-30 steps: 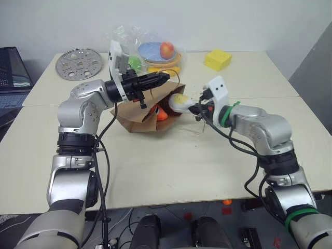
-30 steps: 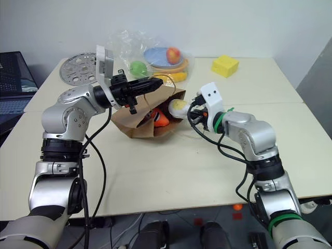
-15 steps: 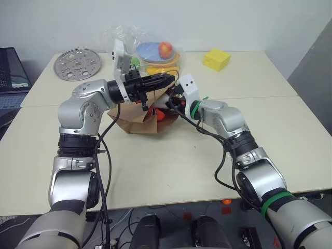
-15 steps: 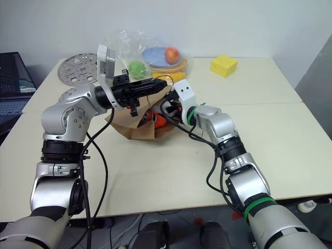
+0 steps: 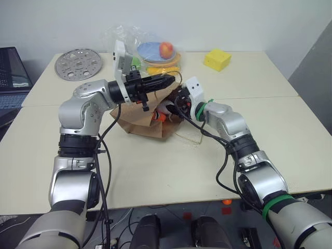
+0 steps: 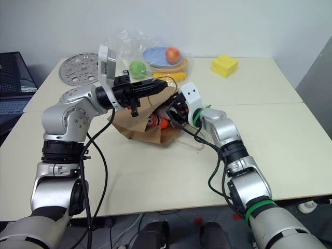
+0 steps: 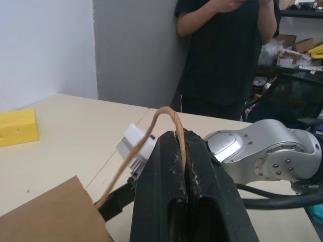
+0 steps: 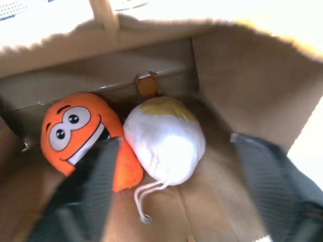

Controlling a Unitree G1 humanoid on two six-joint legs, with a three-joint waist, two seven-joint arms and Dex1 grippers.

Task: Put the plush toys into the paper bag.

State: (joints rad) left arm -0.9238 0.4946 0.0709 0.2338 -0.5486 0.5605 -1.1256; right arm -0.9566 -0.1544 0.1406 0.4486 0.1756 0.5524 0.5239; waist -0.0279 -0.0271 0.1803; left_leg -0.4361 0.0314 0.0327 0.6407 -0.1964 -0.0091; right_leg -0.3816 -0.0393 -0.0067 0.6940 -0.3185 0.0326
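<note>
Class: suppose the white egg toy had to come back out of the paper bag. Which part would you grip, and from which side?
Probably grip the white egg toy across its round middle, reaching in through the paper bag's open mouth; the orange plush toy presses against one flank.

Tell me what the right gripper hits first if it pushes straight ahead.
Most likely the whitish egg-shaped plush toy lying inside the brown paper bag, directly between the open right gripper's fingers; depth is uncertain.

A beige table is seen bearing the paper bag centrally, a perforated metal disc far left, a clear plastic bag far centre, and a yellow block far right.
</note>
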